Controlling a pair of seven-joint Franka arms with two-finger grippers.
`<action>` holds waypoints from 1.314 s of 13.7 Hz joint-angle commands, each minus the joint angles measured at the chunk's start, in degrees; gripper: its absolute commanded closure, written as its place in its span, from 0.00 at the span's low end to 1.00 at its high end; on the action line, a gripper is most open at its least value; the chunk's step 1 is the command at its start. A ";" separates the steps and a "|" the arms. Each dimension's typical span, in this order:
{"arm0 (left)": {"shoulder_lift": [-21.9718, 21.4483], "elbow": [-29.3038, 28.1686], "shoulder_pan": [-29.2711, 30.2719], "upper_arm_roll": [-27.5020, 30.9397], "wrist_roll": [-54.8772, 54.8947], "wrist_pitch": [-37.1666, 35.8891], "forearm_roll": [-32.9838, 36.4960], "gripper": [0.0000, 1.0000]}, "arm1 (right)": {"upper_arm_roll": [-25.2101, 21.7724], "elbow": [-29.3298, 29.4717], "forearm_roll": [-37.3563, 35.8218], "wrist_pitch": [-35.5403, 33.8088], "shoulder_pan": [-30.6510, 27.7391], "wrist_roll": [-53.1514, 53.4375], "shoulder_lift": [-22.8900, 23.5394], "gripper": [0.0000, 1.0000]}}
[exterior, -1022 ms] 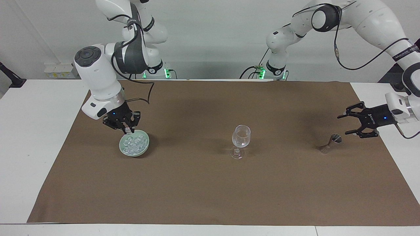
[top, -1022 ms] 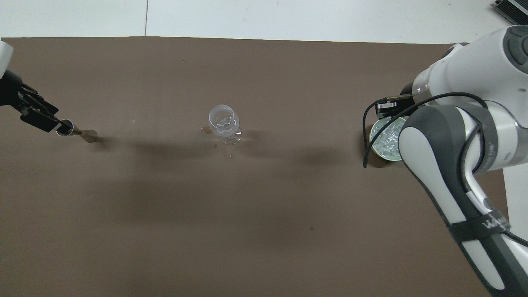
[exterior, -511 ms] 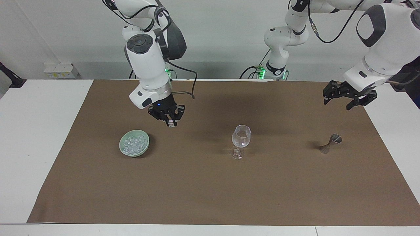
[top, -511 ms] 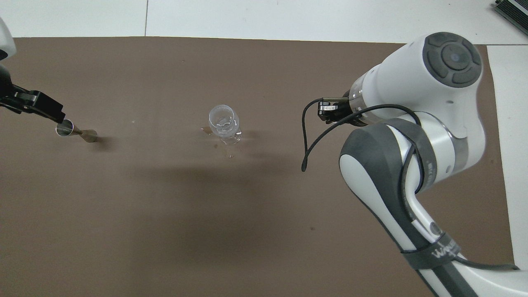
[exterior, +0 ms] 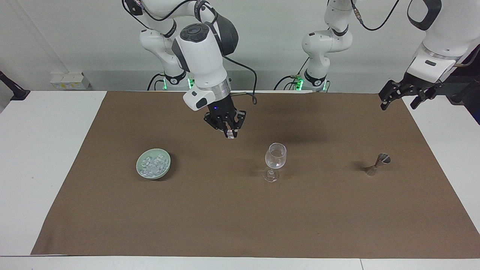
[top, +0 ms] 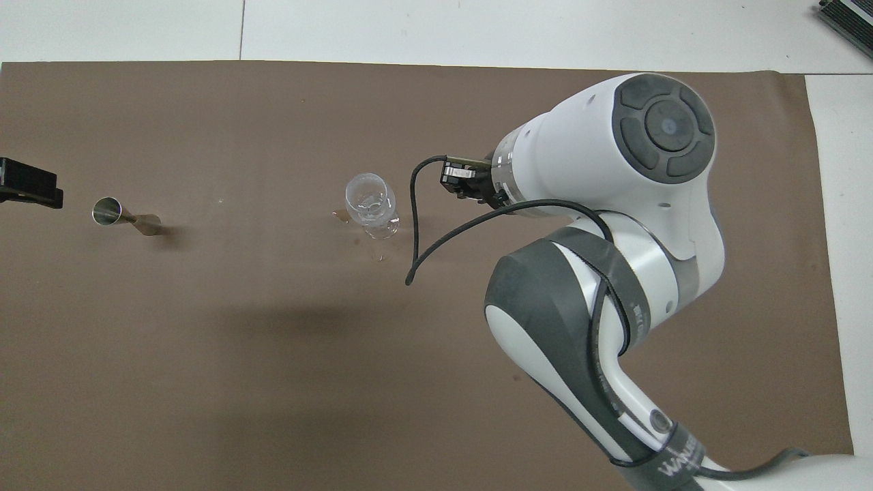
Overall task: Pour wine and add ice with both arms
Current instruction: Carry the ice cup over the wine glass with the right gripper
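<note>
Right gripper (exterior: 229, 134) pinched on 1 ice cube (exterior: 230, 136), up over the mat between bowl (exterior: 153, 163) and glass (exterior: 275, 155). Left gripper (exterior: 399, 98) wide open, empty, waiting. Probably slippery and light; best pinched across flat faces.

We see a white table (exterior: 45, 150) filling most of the frame, covered by a wide brown paper mat (exterior: 240, 217). On the mat, left of centre, sits a pale green round bowl (exterior: 153, 164); at centre stands a clear stemmed glass (exterior: 275, 161); at centre right stands a small metal double-cone jigger (exterior: 378, 164).
</note>
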 commanded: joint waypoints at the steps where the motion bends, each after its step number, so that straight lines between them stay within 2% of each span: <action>1: -1.49 -2.38 0.15 -0.26 -3.38 1.71 -1.52 0.00 | 2.80 5.35 -1.13 2.22 -0.07 4.53 4.04 1.00; 3: -1.14 -2.20 0.33 0.01 -3.47 2.15 -6.16 0.00 | 4.47 7.10 -4.01 4.95 0.72 7.61 6.50 1.00; 6: -1.14 -1.76 0.50 0.10 -3.20 1.81 -6.71 0.00 | 10.09 13.25 -13.67 5.40 1.07 14.55 13.43 1.00; 8: -1.05 -1.94 1.21 0.10 -3.99 1.28 -6.54 0.00 | 11.86 14.58 -17.55 7.67 1.86 17.63 16.08 1.00; 18: 0.44 -1.76 1.12 0.09 -2.94 2.33 -6.71 0.00 | 13.53 9.84 -20.73 7.33 2.39 18.61 16.62 1.00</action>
